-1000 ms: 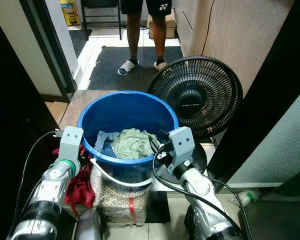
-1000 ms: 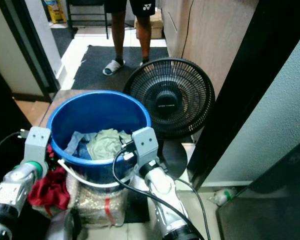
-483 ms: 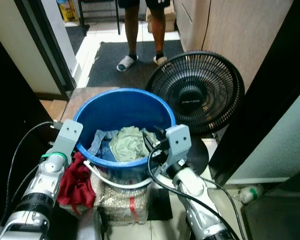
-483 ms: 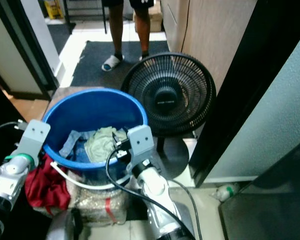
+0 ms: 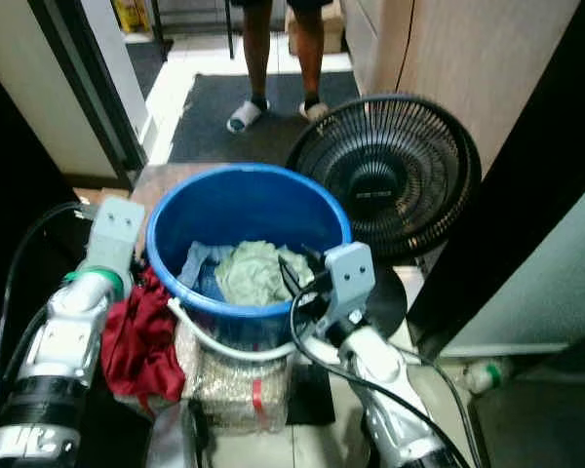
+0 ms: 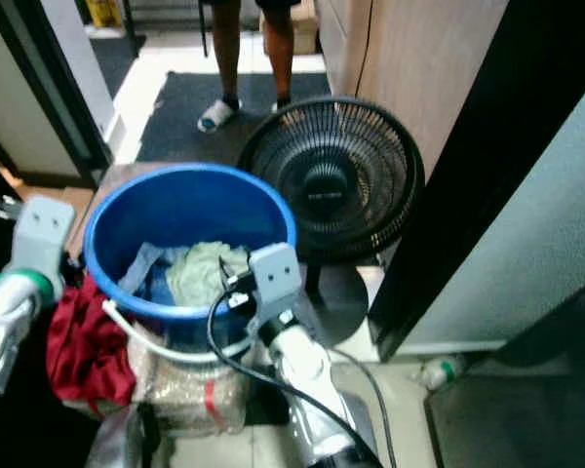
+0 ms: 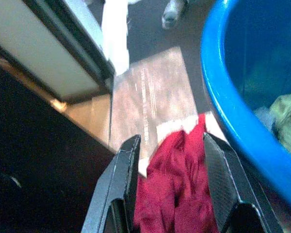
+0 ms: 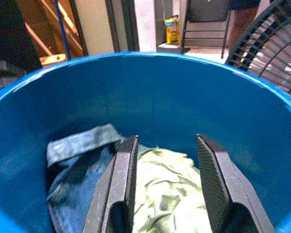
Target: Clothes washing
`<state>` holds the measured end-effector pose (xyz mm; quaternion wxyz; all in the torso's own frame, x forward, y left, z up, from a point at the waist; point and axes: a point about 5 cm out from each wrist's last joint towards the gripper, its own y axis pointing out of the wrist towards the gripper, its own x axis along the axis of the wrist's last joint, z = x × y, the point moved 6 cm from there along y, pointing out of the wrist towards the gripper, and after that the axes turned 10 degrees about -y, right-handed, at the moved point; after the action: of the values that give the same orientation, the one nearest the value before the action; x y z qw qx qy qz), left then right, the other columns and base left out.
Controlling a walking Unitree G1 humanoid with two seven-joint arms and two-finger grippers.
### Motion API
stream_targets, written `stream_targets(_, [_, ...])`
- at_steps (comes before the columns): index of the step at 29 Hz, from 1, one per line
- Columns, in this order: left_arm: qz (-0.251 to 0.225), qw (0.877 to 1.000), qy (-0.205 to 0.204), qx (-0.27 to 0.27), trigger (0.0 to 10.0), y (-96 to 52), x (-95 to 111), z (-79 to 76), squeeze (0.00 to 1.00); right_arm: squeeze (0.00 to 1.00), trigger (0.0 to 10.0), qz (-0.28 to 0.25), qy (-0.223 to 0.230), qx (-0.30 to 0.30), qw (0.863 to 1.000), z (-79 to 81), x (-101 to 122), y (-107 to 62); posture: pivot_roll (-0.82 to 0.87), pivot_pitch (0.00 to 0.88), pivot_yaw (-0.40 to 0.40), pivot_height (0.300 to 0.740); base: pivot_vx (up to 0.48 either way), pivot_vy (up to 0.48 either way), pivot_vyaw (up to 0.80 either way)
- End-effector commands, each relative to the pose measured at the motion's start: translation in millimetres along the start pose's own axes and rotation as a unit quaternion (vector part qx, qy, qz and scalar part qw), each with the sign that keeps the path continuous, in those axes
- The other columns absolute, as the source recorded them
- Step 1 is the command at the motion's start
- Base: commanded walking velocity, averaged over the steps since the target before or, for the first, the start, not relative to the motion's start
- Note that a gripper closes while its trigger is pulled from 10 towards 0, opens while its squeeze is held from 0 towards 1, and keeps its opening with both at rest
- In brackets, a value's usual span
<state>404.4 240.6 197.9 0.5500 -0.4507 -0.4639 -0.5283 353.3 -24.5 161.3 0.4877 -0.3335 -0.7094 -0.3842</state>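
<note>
Right gripper (image 8: 167,194) spread wide above the pale green garment (image 8: 169,194) inside the blue bucket (image 5: 244,195). Left gripper (image 7: 172,194) spread wide around the red cloth (image 5: 136,341), at the bucket's 9 o'clock. A black fan (image 5: 385,175) stands at 2 o'clock.

Blue bucket (image 5: 246,207) mouth open from above, clothes (image 5: 251,272) low inside. Black fan (image 5: 382,174) crowds its right rim; dark wall tight on the left. Person's legs (image 5: 280,58) block the doorway beyond, probably well apart.

Fan (image 5: 383,175) and mat (image 5: 244,115) on floor (image 5: 190,88)
</note>
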Motion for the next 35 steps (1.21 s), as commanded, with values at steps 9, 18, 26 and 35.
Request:
stream_targets(9, [-0.071,0.996,0.031,0.034,10.0,1.6,27,-9.0,0.00,0.00,10.0,-0.006,0.002,0.006,1.000,2.3,4,2.7,0.14,0.111,0.037,0.490,0.000,0.000,0.00])
stream_targets(18, [-0.085,0.993,-0.078,0.027,10.0,2.9,44,-12.3,0.00,0.00,10.0,-0.012,-0.014,-0.006,1.000,-8.6,10,-2.0,0.11,0.093,0.041,0.490,0.000,0.000,0.00])
stream_targets(26, [-0.093,0.979,-0.180,-0.034,10.0,5.4,70,-39.4,0.00,0.00,10.0,-0.008,-0.031,-0.044,0.999,-39.7,11,-4.4,0.10,0.080,0.032,0.490,0.000,0.000,0.00])
stream_targets(35, [-0.017,0.975,-0.173,-0.138,10.0,-2.9,40,-134.4,0.00,0.00,10.0,0.013,-0.055,-0.052,0.997,-44.8,1,-3.3,0.08,0.073,0.023,0.490,0.000,0.000,0.00])
